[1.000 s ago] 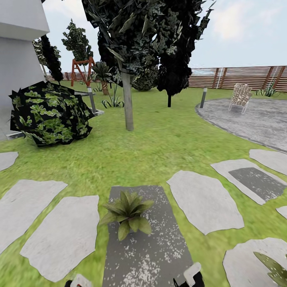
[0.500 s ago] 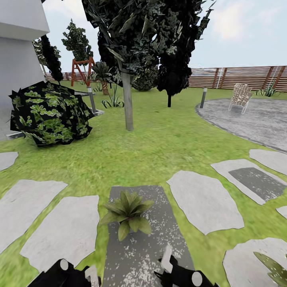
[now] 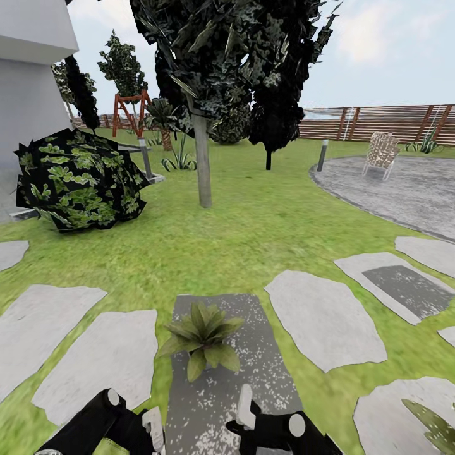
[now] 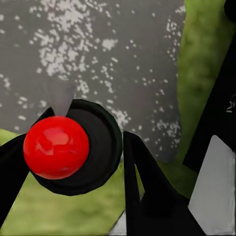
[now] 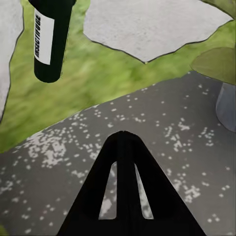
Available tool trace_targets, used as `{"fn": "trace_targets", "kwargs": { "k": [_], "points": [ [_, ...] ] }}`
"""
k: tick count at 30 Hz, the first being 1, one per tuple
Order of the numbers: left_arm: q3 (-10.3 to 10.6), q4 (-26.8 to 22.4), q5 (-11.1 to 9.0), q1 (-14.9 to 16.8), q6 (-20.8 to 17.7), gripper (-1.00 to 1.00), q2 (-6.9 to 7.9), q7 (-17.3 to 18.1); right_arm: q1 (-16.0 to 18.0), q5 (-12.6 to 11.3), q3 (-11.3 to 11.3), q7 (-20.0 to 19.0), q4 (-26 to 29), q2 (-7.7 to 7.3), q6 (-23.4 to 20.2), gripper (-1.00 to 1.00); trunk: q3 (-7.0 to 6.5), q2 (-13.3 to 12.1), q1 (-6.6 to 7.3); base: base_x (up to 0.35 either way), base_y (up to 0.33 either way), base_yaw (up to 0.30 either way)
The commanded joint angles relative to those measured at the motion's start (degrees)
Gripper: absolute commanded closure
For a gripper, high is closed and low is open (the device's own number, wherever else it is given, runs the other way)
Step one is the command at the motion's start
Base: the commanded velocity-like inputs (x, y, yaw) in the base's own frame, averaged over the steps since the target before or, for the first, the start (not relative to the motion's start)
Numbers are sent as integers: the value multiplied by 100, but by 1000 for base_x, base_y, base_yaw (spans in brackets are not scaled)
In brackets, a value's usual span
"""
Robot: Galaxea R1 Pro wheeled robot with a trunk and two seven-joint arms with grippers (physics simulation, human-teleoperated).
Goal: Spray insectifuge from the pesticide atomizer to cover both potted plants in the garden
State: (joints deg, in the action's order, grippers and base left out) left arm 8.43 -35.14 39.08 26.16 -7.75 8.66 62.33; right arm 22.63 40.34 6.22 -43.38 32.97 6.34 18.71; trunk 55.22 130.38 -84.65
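One potted plant [image 3: 202,338] stands on a dark speckled stone [image 3: 253,379] just ahead of me. Leaves of the second potted plant [image 3: 436,423] show at the lower right corner. My left gripper [image 3: 151,426] and right gripper [image 3: 245,404] are raised just short of the near plant. In the left wrist view my left gripper [image 4: 73,162] is shut on a dark round body, the pesticide atomizer [image 4: 101,147], seen end-on with a red ball in front of it. Its labelled dark bottle [image 5: 49,34] hangs above the grass. My right gripper [image 5: 125,142] is shut and empty, beside a grey pot [image 5: 227,105].
Pale stepping stones [image 3: 325,319] lie in the lawn on both sides. A big dark broad-leaved plant [image 3: 79,180] stands at the left by the house wall [image 3: 28,95]. A tree trunk [image 3: 203,164], a chair [image 3: 381,151] on paving and the fence [image 3: 379,121] are farther off.
Both arms have risen from the bottom edge into the head view. The right gripper has also moved left, toward the near plant. The camera and the plants have stayed put.
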Motion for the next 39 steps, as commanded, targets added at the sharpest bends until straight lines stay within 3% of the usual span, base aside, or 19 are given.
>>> {"fn": "trace_targets", "kwargs": {
  "k": [1,4,9,15,21,28,35,39],
  "points": [
    [19,-81,140,7,-100,100,-34,179,3,55,-7,-45,42,9,34,100,6,2,1,0,0,0],
    [8,-207,423,11,-149,100,-138,387,4,54,-7,-311,106,15,36,100,6,2,1,0,0,0],
    [2,-229,475,12,-156,100,-281,377,4,45,-7,-532,289,25,30,100,6,2,1,0,0,0],
    [1,-230,473,12,-150,100,-482,254,5,47,-7,-803,544,100,10,100,6,2,1,0,0,0],
    [1,-230,447,12,-74,100,-580,231,5,37,-7,-837,735,104,-582,100,6,2,1,0,0,0],
    [-17,-221,407,6,269,100,-782,219,5,19,-7,-844,946,128,-645,100,6,2,1,0,0,0],
    [-39,-230,391,12,274,100,-825,148,5,18,-7,-841,956,250,-649,100,6,2,1,0,0,0],
    [-42,-226,214,12,279,100,-830,-48,5,18,-7,-841,957,261,-649,100,6,2,1,0,0,0]
  ]
}}
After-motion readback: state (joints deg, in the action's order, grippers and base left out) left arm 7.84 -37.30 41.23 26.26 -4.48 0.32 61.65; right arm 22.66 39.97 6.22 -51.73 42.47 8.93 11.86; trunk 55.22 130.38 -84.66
